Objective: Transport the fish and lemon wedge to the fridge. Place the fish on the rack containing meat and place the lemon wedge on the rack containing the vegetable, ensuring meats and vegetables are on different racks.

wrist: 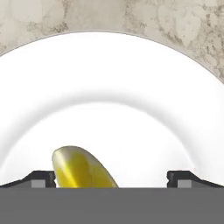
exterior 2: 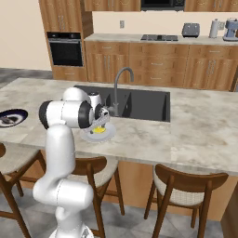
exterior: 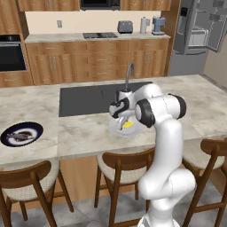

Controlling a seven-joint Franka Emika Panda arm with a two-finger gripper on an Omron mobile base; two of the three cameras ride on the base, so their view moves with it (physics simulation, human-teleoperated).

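From my seat, the white arm bends over the pale marbled stone worktop (exterior 2: 195, 125), its hand low above a round white plate (exterior 2: 108, 135) near the front edge, just before the dark sink basin (exterior 2: 139, 104) and its curved grey tap (exterior 2: 122, 76). A small bright yellow lemon wedge (exterior 2: 99, 131) lies on that plate. I can make out the fingers. At the left edge of the worktop I see a navy-rimmed white plate (exterior 2: 18, 113) carrying a slim dark fish (exterior 2: 6, 119). Wooden stools (exterior 2: 186, 186) stand along the front.

Glossy white arm (exterior: 166, 146) of rounded tubular segments, black bands at the joints, bulbous white base link, compact white hand, two small dark grey fingertips (wrist: 43, 178) with squared ends
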